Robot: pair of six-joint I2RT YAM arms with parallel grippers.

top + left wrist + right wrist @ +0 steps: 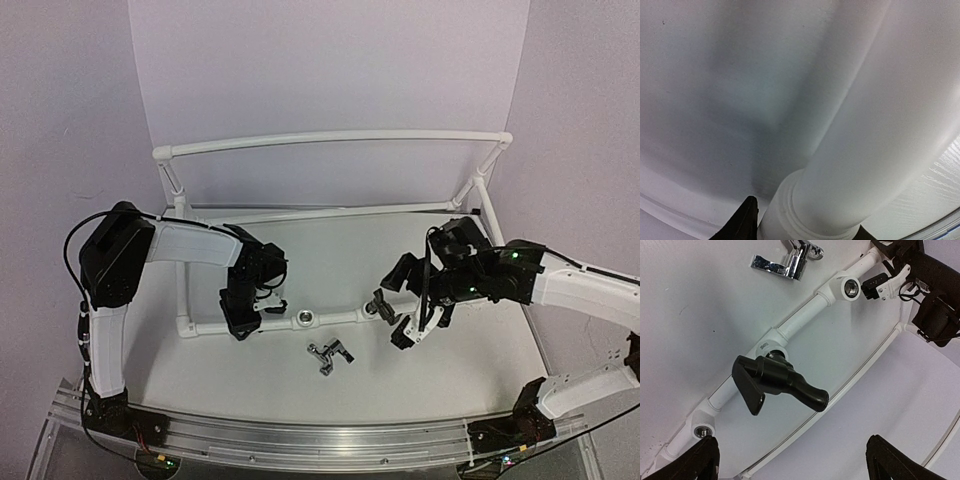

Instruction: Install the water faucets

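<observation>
A white pipe frame is standing on the white table, its back bar running high across the rear and its front bar lying low along the tabletop. A silver-ringed socket is showing its open mouth on the front bar. An aluminium rail is curving along the near edge, and a white backdrop is rising behind the frame.

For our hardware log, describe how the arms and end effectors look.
The left arm and right arm have white link shells, black joint housings and looping black cables. The left end effector and right end effector have black fingers; green lights dot the right arm.
</observation>
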